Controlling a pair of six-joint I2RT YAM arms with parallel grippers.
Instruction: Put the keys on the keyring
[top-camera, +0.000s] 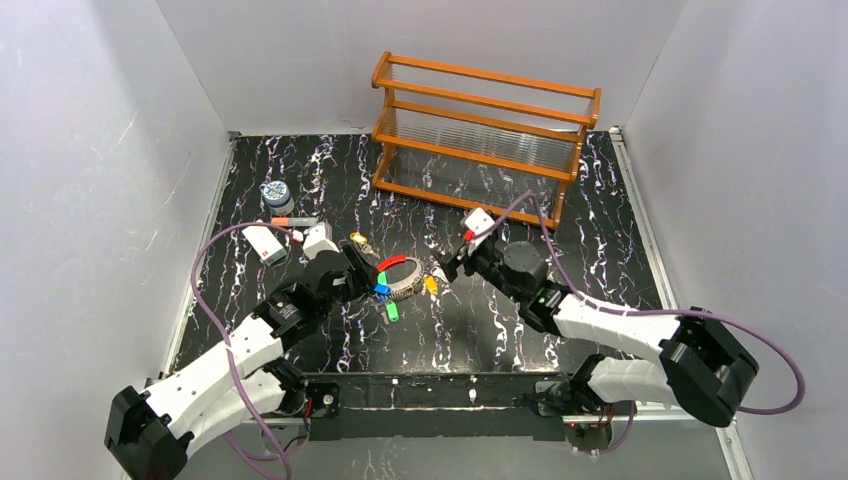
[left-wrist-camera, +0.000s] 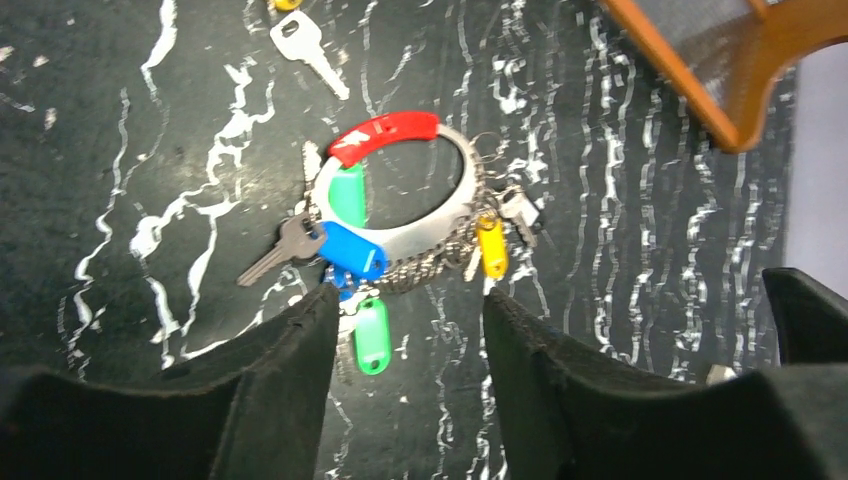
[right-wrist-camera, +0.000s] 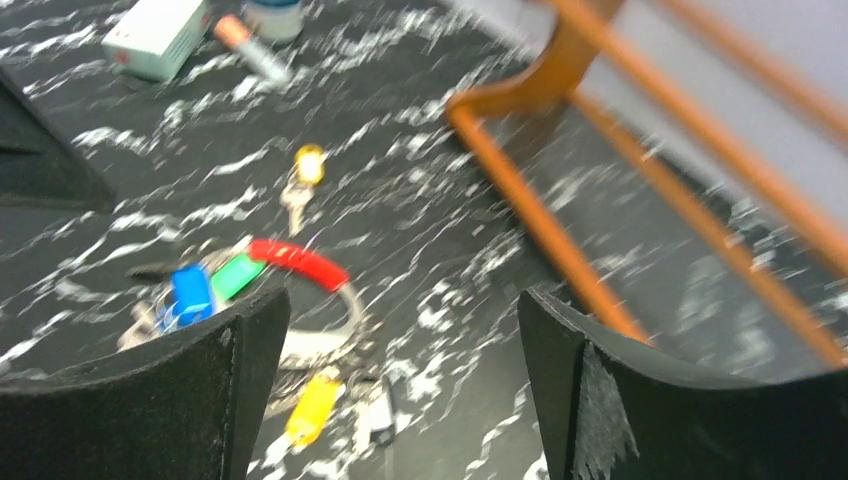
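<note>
The thin silvery-white, red-capped metal keyring (left-wrist-camera: 440, 222) lies at 12 o'clock, just beyond the half-open left gripper (left-wrist-camera: 410, 305).

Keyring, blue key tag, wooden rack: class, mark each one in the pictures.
keyring (left-wrist-camera: 435, 228), left wrist view, on its white band.
blue key tag (left-wrist-camera: 352, 250), left wrist view, middle of the tag.
wooden rack (top-camera: 485, 135), top view, middle of its frame.

Keys (top-camera: 383, 290) against and around keyring (top-camera: 406, 281); 1 key (top-camera: 358, 240) behind-left; rack (top-camera: 486, 112) behind.
</note>
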